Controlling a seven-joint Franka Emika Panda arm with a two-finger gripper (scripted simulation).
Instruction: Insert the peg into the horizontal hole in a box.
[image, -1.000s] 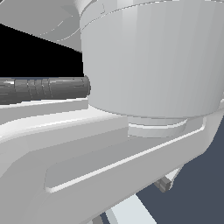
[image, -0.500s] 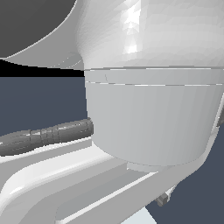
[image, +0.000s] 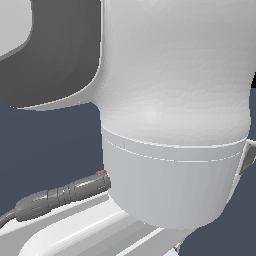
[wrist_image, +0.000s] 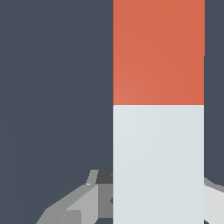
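arm (image: 175, 125): fills the exterior view, lowered since before | cable (image: 60, 195): sits lower now | peg (wrist_image: 158, 109): between grey fingers (wrist_image: 83, 203) | gripper: grasp unclear

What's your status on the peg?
Fingers close beside the peg, grip not confirmed. Peg fills the wrist view, red-orange half beyond the pale half. Box and hole not in view. Exterior view blocked by the arm.

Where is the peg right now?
The peg fills the wrist view close to the camera, its pale half nearest the pincer's grey finger. The exterior view shows only the arm, no peg.
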